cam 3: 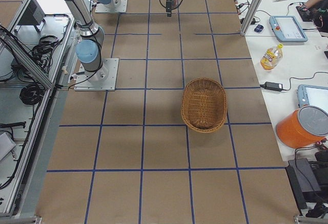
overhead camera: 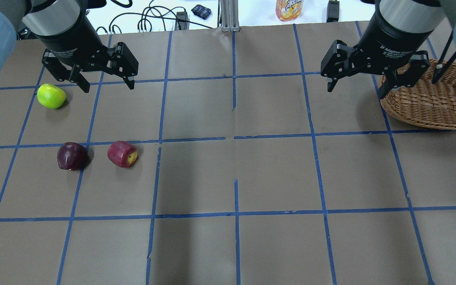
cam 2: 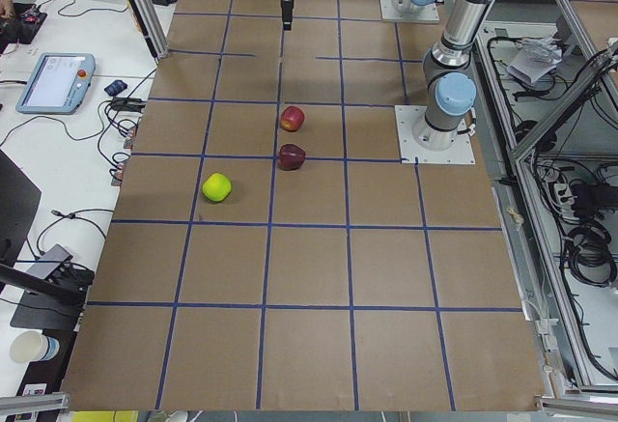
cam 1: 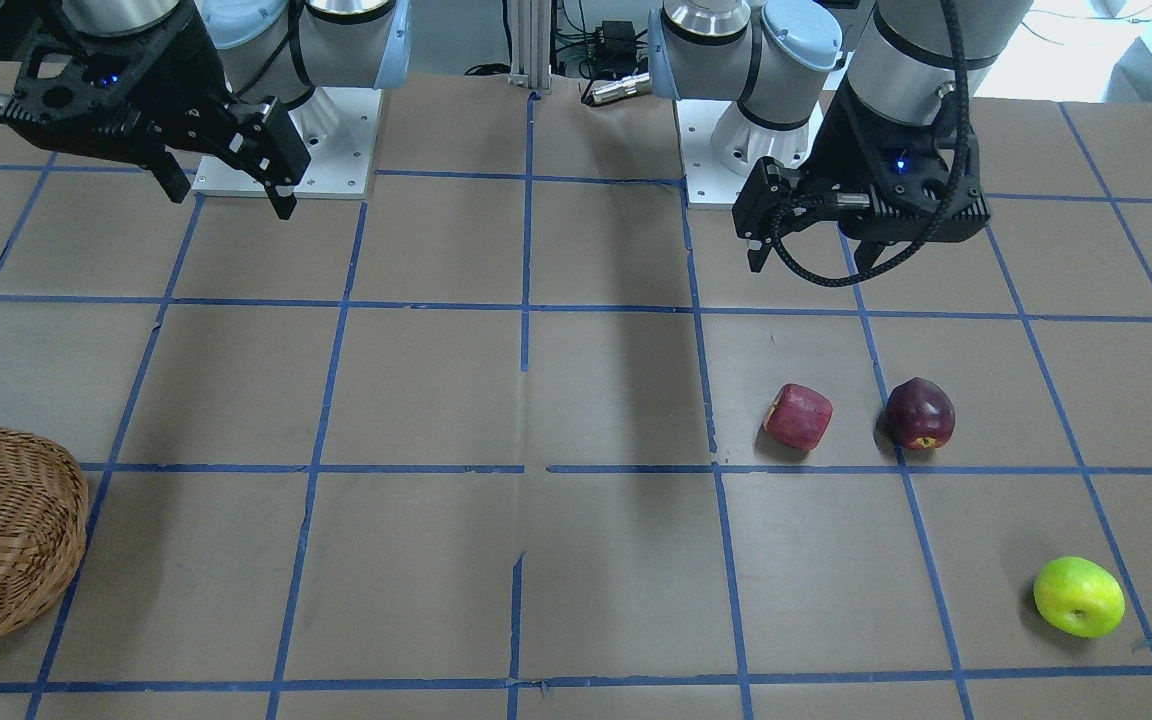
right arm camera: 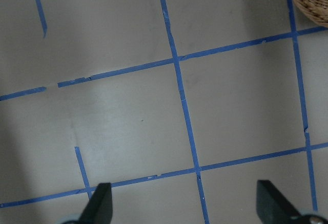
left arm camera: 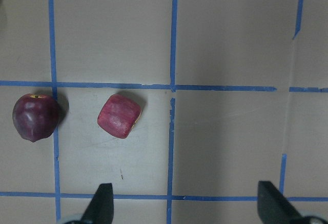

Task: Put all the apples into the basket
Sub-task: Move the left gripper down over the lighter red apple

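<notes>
Green apple (overhead camera: 51, 96) far from left end effector (overhead camera: 109, 87), apart

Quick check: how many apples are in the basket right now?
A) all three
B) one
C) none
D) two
C. The yellow-green apple, the maroon apple and the pinkish-red apple all lie on the table on the left arm's side. The basket at the far end holds none.
</notes>
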### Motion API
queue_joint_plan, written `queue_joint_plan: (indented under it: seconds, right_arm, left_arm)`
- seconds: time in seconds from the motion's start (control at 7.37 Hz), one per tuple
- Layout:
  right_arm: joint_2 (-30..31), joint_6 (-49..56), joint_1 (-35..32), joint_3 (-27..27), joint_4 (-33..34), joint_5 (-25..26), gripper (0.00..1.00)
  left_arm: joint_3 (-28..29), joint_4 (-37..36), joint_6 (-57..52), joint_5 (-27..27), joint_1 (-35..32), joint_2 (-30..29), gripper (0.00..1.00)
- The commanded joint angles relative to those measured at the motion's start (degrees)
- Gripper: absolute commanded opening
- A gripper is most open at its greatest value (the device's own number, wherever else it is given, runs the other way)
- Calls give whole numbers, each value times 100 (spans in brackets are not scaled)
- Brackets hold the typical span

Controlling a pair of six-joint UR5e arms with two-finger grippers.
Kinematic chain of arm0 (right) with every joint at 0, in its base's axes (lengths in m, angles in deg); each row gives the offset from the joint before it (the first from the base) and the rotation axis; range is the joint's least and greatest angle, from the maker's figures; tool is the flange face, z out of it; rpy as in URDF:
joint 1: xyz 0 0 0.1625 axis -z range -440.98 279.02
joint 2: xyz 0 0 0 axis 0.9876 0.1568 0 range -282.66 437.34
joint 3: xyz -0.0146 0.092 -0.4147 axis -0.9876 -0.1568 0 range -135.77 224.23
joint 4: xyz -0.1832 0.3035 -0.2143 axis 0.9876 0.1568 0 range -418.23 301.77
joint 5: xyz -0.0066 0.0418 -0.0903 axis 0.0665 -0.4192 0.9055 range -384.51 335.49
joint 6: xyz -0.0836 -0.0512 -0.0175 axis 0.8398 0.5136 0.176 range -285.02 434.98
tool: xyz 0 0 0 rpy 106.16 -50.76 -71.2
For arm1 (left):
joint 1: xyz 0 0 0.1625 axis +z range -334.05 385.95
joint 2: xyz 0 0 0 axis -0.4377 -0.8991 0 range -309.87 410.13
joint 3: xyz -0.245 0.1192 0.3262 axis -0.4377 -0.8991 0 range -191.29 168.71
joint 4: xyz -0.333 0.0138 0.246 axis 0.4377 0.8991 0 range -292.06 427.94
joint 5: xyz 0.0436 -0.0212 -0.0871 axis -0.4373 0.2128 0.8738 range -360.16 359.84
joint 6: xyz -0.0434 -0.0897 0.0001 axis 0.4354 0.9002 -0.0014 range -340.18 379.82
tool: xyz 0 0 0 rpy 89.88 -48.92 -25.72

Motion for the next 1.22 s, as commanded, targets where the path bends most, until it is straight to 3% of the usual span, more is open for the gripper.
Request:
queue_joint_plan:
  seconds: [0.0,0.41,0.68,0.81,1.09]
  right_arm:
    - [-263,-74,72,11,39,-18,100]
    - [-291,790,387,19,-198,96,100]
    - [-213,778,556,-16,-241,87,100]
    - [-73,769,556,19,-259,70,100]
    - [-19,778,556,89,-250,88,100]
  left_arm:
    - [23,64,-102,-16,-17,33,100]
    - [-152,74,-486,-156,122,-98,100]
    - [-676,-5,-1033,-104,647,-230,100]
    - [-1202,-701,-1722,-112,955,-283,100]
    - [-2178,-2107,-2046,-113,1204,-493,100]
